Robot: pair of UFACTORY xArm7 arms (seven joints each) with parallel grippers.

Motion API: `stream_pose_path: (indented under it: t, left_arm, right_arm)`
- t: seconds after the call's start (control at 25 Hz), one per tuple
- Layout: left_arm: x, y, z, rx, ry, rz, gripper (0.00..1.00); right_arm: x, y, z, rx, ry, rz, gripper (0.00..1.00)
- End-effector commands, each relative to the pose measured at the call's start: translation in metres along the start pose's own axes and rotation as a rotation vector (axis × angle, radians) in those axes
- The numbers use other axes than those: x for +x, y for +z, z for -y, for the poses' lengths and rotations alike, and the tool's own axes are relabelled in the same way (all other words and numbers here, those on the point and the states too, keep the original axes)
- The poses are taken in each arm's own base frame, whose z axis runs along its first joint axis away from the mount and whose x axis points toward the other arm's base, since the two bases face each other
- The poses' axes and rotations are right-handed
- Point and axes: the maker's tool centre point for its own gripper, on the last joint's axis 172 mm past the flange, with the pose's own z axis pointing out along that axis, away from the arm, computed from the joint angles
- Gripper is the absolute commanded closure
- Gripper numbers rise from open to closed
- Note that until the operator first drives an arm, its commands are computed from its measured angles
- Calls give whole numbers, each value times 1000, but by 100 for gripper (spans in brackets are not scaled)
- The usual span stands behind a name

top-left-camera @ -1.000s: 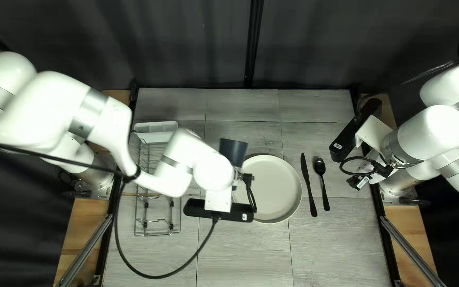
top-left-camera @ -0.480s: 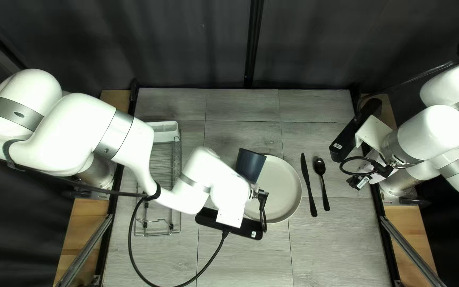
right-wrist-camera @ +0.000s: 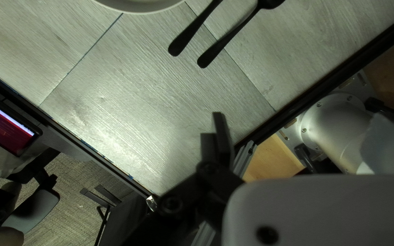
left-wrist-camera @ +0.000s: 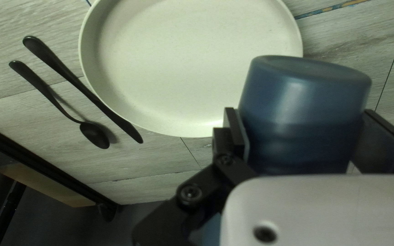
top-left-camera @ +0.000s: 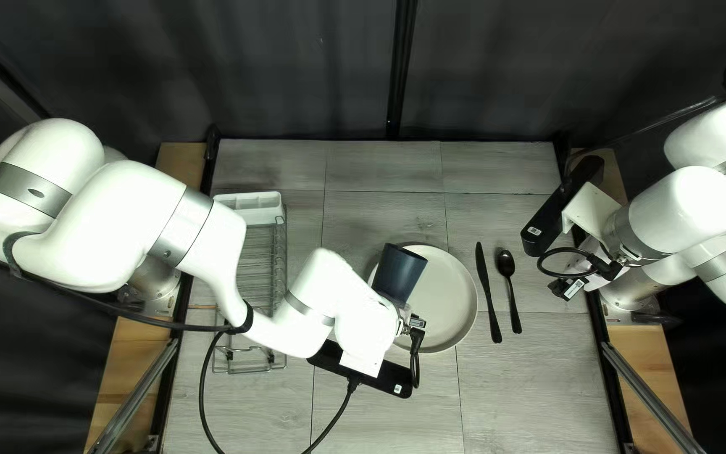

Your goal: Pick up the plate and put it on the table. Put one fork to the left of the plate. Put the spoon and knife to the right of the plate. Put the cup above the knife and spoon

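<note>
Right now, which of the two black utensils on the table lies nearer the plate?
The knife: it is the one with a slim blade instead of a bowl, and it lies between the plate and the spoon.

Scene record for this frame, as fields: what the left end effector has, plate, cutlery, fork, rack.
Left end effector: shut on the cup
Cup position: overlapping the plate in the top left view
Plate: on the table
Knife: right of the plate
Spoon: beyond the knife, bowl toward the far edge
Fork: not visible
Rack: left of the plate, partly hidden
</note>
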Motion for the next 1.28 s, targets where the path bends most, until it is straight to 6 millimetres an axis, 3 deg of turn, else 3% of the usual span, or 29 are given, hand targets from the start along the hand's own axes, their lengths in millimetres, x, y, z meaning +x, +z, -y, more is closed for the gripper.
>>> stream_pose_path:
  t: [0.04,0.44,0.68,0.84,0.96,1.28]
  left_arm:
    - [0,0,0,0,0,0,100]
    - [0,0,0,0,0,0,100]
    - [0,0,0,0,0,0,100]
    - [0,0,0,0,0,0,100]
    - [0,0,0,0,0,0,100]
    - [0,0,0,0,0,0,100]
  right_arm:
    - [0,0,0,0,0,0,0]
    - [0,0,0,0,0,0,0]
    - [41,9,-51,106,7,-4,0]
    - [66,17,-60,187,17,-12,0]
    - [88,23,-56,255,24,-18,0]
    - [158,67,-7,404,77,-22,0]
